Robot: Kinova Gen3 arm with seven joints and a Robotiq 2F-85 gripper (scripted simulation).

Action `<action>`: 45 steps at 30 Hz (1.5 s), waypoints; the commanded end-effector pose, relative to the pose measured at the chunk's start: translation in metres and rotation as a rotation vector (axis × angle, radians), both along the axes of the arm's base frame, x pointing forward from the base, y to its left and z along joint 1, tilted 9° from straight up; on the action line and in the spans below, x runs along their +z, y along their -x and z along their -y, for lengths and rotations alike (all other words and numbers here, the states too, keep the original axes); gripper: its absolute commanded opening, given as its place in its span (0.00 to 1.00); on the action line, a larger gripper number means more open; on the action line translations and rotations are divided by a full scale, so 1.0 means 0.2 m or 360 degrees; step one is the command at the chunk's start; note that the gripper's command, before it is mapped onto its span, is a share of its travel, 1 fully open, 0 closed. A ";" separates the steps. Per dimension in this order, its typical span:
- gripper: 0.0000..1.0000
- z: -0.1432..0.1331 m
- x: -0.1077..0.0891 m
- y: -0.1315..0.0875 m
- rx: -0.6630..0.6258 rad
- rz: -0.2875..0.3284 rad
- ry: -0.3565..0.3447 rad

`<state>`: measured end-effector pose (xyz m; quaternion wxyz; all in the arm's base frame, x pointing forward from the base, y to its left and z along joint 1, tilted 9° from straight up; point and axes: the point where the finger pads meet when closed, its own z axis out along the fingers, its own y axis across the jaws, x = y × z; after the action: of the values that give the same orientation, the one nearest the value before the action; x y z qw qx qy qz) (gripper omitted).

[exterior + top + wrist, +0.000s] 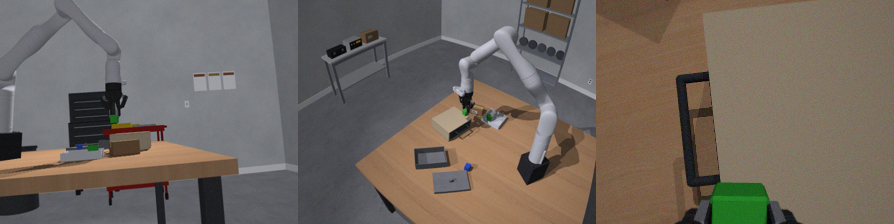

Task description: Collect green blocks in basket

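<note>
My gripper (465, 110) (114, 116) (739, 212) is shut on a green block (465, 112) (114, 119) (739, 200), held in the air near the light wooden cabinet (449, 120) (146, 138) (806, 100). The cabinet's dark handle (684, 130) sticks out in front; the drawer looks shut or nearly so. Another green block (488, 117) (92, 148) is inside the white basket (490, 125) (82, 157). The grey metal box (432, 165) stands open, with no block visible inside. Its lid (444, 182) lies on the table beside it.
A blue block (467, 166) (79, 147) lies on the table near the lid and the metal box. A small brown carton (479, 110) (125, 148) stands between the cabinet and the basket. The arm's black base (532, 169) is at the right in the top view.
</note>
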<state>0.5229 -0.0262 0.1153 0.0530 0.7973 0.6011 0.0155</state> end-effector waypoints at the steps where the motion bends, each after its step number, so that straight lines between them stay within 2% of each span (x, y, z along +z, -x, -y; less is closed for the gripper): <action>1: 0.10 0.34 0.03 0.07 -0.0383 0.0063 -0.0036; 5: 0.10 0.63 0.06 0.18 -0.0609 0.0095 -0.0051; 7: 0.10 0.63 0.06 0.18 -0.0609 0.0095 -0.0051; 8: 0.10 0.83 0.07 0.25 -0.0648 0.0101 -0.0053; 15: 0.10 1.25 0.11 0.42 -0.0753 0.0118 -0.0058; 45: 0.10 1.25 0.10 0.42 -0.0755 0.0117 -0.0059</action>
<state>0.4385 -0.2764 0.1348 0.0617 0.9159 0.3944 0.0420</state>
